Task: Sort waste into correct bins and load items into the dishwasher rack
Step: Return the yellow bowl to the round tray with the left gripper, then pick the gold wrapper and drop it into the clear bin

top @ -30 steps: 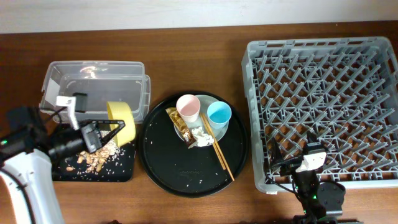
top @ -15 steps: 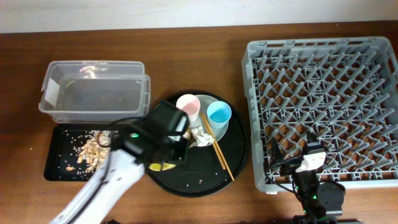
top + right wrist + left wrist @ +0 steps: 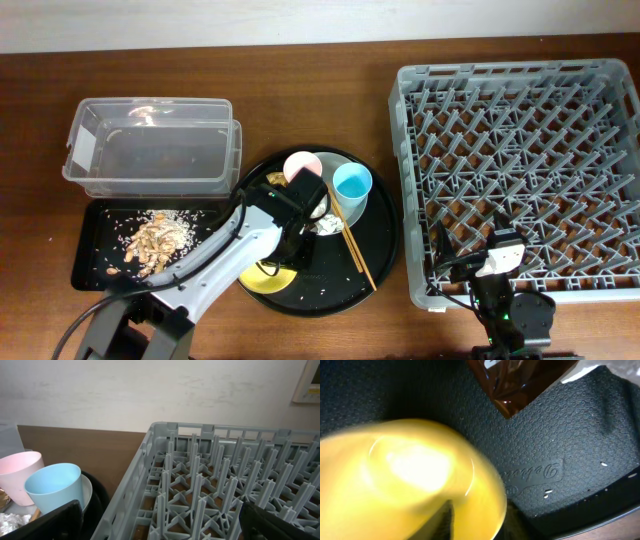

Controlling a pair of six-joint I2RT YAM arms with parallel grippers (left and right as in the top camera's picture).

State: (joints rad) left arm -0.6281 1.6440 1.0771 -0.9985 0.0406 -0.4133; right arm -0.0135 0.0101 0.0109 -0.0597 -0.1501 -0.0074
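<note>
L gripper [image 3: 287,255] jaws: can't tell, view blurred. Yellow bowl [image 3: 405,485] sits right at them, near-left on round black tray [image 3: 375,260], wrapper [image 3: 520,382] just far. R gripper [image 3: 160,527] jaws apart by rack [image 3: 520,110]. Judgement: keep bowl level, clear of wrapper.

I count 2 cups from here: pink cup [image 3: 302,166], blue cup [image 3: 352,183] — then 1 bowl [image 3: 268,281], 1 plate [image 3: 350,212], 2 chopsticks [image 3: 357,255], 1 wrapper [image 3: 520,380], 1 tissue [image 3: 325,222], 1 box [image 3: 150,150], 1 rectangular tray [image 3: 95,250], 1 round tray [image 3: 330,285], 1 rack [image 3: 520,170].
</note>
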